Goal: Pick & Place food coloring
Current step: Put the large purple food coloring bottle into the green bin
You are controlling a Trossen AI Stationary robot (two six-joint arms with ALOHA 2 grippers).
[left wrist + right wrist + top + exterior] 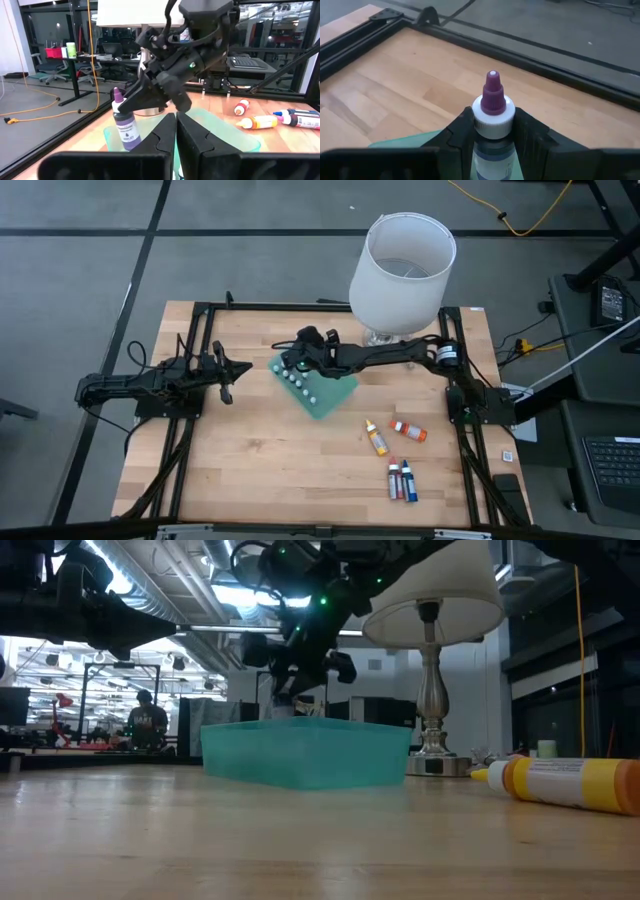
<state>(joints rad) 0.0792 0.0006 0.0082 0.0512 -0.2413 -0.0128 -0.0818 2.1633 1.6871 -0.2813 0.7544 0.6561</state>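
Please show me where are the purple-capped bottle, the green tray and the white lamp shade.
Purple-capped dropper bottle (492,107), right wrist view, on its white collar.
Green plastic tray (305,755), low view, on its front wall.
White lamp shade (395,295), high view, on its outer side.

No text can be read anywhere. The purple bottle (125,131) carries a pale label with lines of print at lower left of the left wrist view — too small to make out. The orange bottle (565,783) lying at the right edge of the low view has a pale label with rows of print — also illegible. The other bottles' labels are too small to read.
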